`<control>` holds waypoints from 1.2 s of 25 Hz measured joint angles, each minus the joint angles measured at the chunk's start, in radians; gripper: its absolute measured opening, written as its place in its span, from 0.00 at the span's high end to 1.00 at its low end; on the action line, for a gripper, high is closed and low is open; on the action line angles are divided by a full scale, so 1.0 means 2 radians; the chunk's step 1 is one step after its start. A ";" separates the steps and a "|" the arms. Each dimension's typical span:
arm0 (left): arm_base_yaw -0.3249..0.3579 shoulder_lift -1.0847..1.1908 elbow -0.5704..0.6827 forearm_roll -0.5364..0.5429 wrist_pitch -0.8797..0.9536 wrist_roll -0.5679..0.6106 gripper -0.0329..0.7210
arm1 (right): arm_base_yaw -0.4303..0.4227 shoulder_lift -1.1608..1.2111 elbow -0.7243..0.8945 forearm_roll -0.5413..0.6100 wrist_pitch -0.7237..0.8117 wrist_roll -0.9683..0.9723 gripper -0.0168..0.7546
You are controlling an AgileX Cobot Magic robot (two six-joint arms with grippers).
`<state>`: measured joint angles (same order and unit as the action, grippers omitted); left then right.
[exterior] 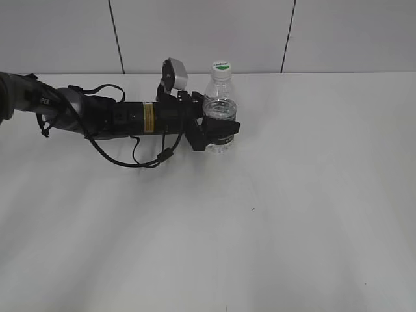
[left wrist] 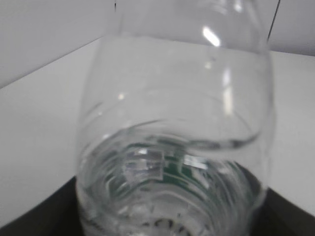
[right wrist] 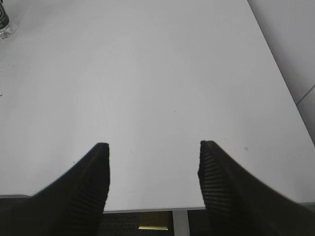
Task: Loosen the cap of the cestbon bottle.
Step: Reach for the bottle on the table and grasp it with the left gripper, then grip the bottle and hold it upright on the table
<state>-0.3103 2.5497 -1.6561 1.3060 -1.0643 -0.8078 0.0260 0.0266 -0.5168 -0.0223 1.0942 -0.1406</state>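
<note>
The cestbon bottle [exterior: 220, 91] stands upright at the back of the white table [exterior: 305, 195], clear with a dark green label and some water inside. Its white cap [exterior: 221, 66] with a green mark sits on the neck, with nothing touching it. My left gripper [exterior: 220, 133] reaches in from the left and its black fingers press both sides of the bottle's lower body. In the left wrist view the bottle [left wrist: 172, 123] fills the frame between the fingers [left wrist: 34, 219]. My right gripper [right wrist: 153, 147] hangs open and empty over the table's near edge; the bottle's base [right wrist: 4, 22] shows far off at top left.
The left arm and its loose cables [exterior: 130, 153] lie low across the back left of the table. A grey panelled wall [exterior: 195, 32] rises right behind the bottle. The table's front edge [right wrist: 147, 208] and a leg lie below my right gripper.
</note>
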 joint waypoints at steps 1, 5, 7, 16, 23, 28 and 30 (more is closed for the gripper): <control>0.000 0.000 0.000 0.000 -0.005 -0.001 0.34 | 0.000 0.004 0.000 0.000 0.000 0.000 0.40; 0.000 0.001 0.000 0.006 -0.022 -0.001 0.41 | 0.000 0.017 0.000 0.000 0.000 0.000 0.40; 0.000 0.001 0.000 0.010 -0.026 -0.001 0.41 | 0.000 0.019 0.000 0.000 0.000 0.000 0.40; 0.000 0.001 0.000 0.029 -0.054 -0.003 0.41 | 0.000 0.034 -0.008 0.024 -0.017 0.000 0.40; -0.001 0.001 0.000 0.068 -0.063 -0.005 0.41 | 0.000 0.166 -0.037 0.109 -0.024 0.001 0.40; -0.001 0.001 -0.001 0.079 -0.069 -0.007 0.41 | 0.000 0.252 -0.082 0.149 -0.031 0.002 0.40; -0.001 0.001 -0.001 0.080 -0.069 -0.007 0.41 | 0.000 0.299 -0.106 0.155 -0.032 0.002 0.40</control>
<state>-0.3123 2.5514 -1.6572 1.4663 -1.2030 -0.8220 0.0260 0.6240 -0.7284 0.2879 1.0306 -0.1373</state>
